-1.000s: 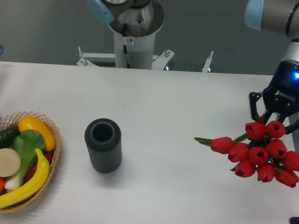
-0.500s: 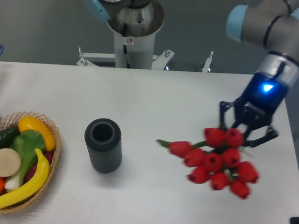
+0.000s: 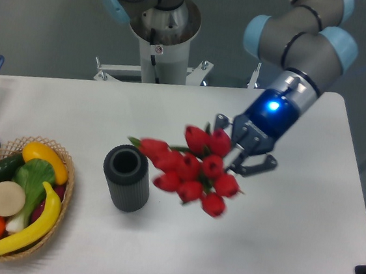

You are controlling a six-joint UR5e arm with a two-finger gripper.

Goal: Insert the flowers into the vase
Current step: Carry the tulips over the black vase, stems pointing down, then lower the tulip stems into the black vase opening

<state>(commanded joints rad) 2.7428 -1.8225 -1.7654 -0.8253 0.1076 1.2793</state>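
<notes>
Above the white surface [image 3: 158, 252], the flowers [image 3: 189, 167] are clamped in the gripper [image 3: 244, 150], just right of the vase [image 3: 127, 177].

gripper [image 3: 237, 149]: clamped on the flowers [image 3: 189, 167], carried above the table [image 3: 306, 209] | flowers: just right of the vase [image 3: 126, 177], not in it | vase: upright, mouth open | wicker basket [image 3: 16, 195]: far left
</notes>
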